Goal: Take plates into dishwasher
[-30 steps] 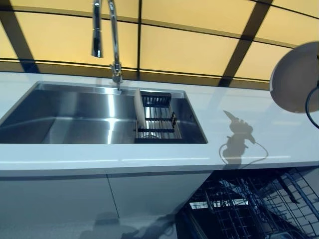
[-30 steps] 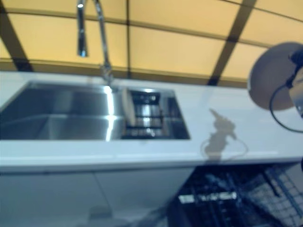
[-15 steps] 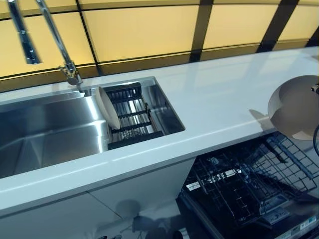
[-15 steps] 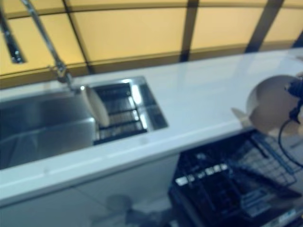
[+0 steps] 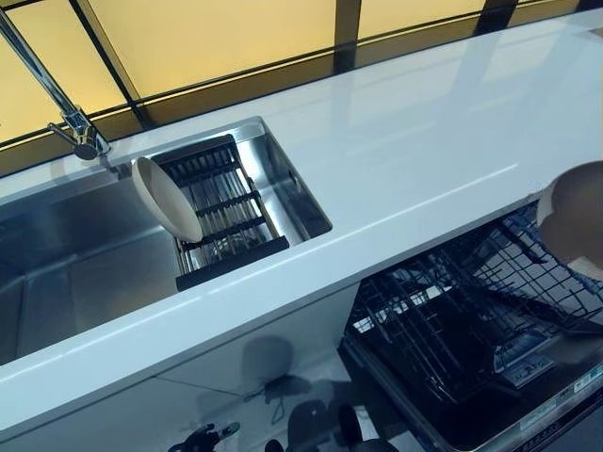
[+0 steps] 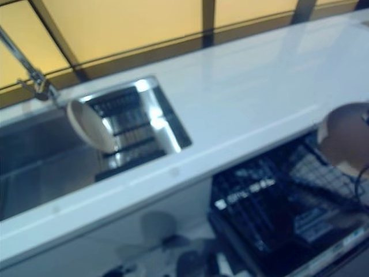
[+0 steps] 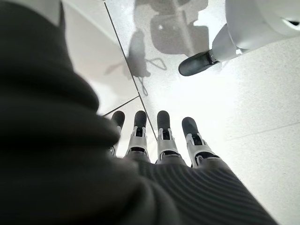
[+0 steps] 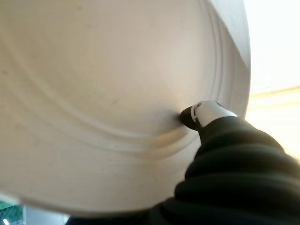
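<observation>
A cream plate (image 5: 573, 218) hangs at the far right, just past the counter's front edge and above the open dishwasher's dark wire rack (image 5: 443, 330). My right hand (image 8: 206, 114) is shut on that plate; in the right wrist view the plate (image 8: 112, 89) fills the picture, with the thumb pressed on its face and the fingers hidden behind it. A second cream plate (image 5: 165, 199) stands on edge in the black drying rack (image 5: 221, 221) inside the sink. My left hand (image 7: 165, 140) hangs open over the floor, fingers straight, holding nothing.
The long white counter (image 5: 405, 160) runs across the view, with the steel sink (image 5: 75, 264) set into it at the left and a faucet (image 5: 57, 104) behind. White cabinet doors (image 5: 236, 377) lie under the sink, left of the dishwasher.
The camera has swung down and to the right. The held plate has come down from above the counter to past its front edge, over the dishwasher rack.
</observation>
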`<state>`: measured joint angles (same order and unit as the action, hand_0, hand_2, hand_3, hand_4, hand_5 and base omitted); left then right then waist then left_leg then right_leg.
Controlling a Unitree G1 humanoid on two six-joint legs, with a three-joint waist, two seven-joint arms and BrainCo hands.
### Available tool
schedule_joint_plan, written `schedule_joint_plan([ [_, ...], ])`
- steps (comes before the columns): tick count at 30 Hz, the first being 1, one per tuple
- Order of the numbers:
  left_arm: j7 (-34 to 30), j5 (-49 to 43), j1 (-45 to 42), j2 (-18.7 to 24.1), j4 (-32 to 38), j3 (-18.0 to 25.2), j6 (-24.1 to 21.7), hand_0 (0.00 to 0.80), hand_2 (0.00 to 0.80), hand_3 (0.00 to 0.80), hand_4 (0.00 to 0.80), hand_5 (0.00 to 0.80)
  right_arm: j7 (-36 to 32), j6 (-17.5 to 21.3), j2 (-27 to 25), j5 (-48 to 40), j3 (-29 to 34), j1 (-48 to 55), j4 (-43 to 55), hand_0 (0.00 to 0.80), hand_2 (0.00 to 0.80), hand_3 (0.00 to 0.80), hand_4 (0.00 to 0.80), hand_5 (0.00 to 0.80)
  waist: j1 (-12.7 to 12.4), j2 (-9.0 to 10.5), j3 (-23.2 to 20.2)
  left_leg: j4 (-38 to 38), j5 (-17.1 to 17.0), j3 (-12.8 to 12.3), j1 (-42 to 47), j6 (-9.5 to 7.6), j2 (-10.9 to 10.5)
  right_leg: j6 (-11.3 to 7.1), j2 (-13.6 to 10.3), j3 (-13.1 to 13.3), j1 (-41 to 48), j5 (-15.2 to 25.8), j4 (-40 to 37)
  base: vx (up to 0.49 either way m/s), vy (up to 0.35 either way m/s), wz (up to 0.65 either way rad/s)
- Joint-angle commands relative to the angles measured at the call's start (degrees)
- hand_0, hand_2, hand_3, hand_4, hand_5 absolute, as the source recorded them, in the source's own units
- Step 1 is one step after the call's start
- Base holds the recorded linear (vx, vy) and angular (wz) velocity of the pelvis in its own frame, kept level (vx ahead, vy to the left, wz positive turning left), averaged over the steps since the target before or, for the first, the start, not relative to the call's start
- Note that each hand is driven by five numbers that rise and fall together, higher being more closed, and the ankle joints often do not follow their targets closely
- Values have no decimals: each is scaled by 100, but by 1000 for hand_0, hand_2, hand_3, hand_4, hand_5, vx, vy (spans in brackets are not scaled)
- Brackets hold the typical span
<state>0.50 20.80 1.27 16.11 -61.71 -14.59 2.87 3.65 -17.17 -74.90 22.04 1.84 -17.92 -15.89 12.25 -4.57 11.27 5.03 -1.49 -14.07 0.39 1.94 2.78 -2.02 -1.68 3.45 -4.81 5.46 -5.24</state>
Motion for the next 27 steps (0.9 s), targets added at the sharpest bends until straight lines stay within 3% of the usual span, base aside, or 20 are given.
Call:
schedule_joint_plan([
  [1,53,-106,58,148,-270,0,-82,0,0,0,0,0,358,183,-163,909,599,271,457,800,800,800,800,800,74,301,-165,-3,573,-16,327,-151,28,-312,-96,-40,258,-327,24,0,0,0],
  [10,137,41,81,-2,-256,-48,-51,0,0,0,0,0,1102,-29,424,2540,1070,1421,1145,800,800,800,800,800,165,225,-161,-3,613,-89,343,-180,50,-337,-62,-1,252,-343,24,0,7,-3],
  [20,190,8,-4,-155,-143,-134,-41,0,0,0,0,0,2401,-540,1438,3033,436,1781,646,800,800,800,800,800,32,127,-172,-3,617,7,352,-233,36,-340,-74,-93,298,-368,24,0,0,0],
  [27,148,-3,-7,-163,-20,-257,58,0,0,0,0,0,2760,-965,1855,2751,-311,1289,-124,800,800,800,800,800,-142,63,-209,-3,588,127,347,-255,8,-321,-105,-191,337,-385,24,0,0,0],
])
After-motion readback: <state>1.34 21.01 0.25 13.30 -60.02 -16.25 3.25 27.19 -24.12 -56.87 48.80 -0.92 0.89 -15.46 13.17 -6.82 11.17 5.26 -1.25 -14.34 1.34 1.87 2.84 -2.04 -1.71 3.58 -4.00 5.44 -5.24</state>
